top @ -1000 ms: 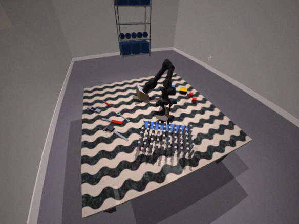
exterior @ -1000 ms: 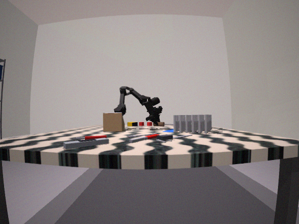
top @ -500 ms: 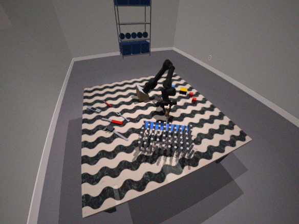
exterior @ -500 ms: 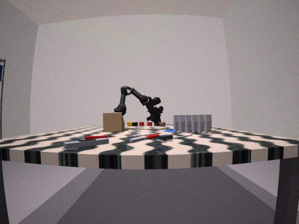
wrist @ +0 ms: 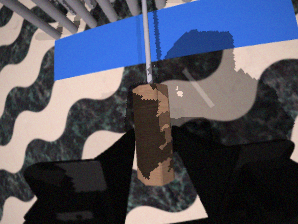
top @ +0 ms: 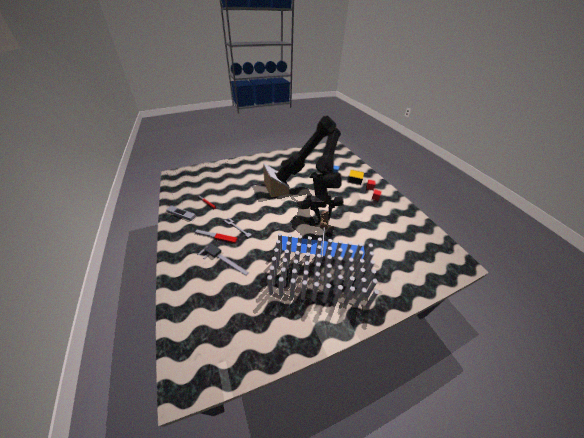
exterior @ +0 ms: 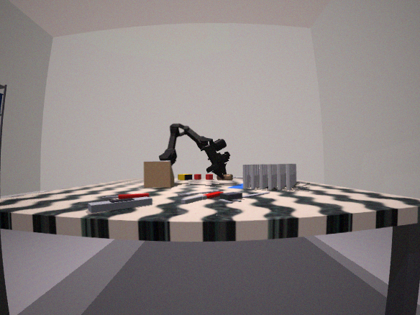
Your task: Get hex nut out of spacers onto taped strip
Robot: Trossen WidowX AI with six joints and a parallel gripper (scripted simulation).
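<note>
My gripper [top: 323, 212] [exterior: 223, 175] [wrist: 153, 131] is shut on the brown wooden handle [top: 324, 220] [exterior: 227, 177] [wrist: 152, 131] of a thin metal-rod tool. The rod [wrist: 147, 50] runs from the handle across the blue taped strip [top: 285, 243] [exterior: 236, 186] [wrist: 100, 57] to the front of the standing grey spacers [top: 327, 292] [exterior: 270, 176] [wrist: 81, 12]. Its far end is out of the wrist view and cannot be made out among the spacers. The visible spacers stand upright. The hex nut cannot be made out in any view. The handle is in front of the strip.
A cardboard box [top: 278, 187] [exterior: 157, 175] stands near the arm's base. A red-handled tool [top: 226, 238] [exterior: 213, 195], a wrench [top: 238, 228] and a caliper-like tool [top: 232, 264] lie left of the spacers. A yellow-black block [top: 356, 175] and red cubes [top: 376, 195] lie at right.
</note>
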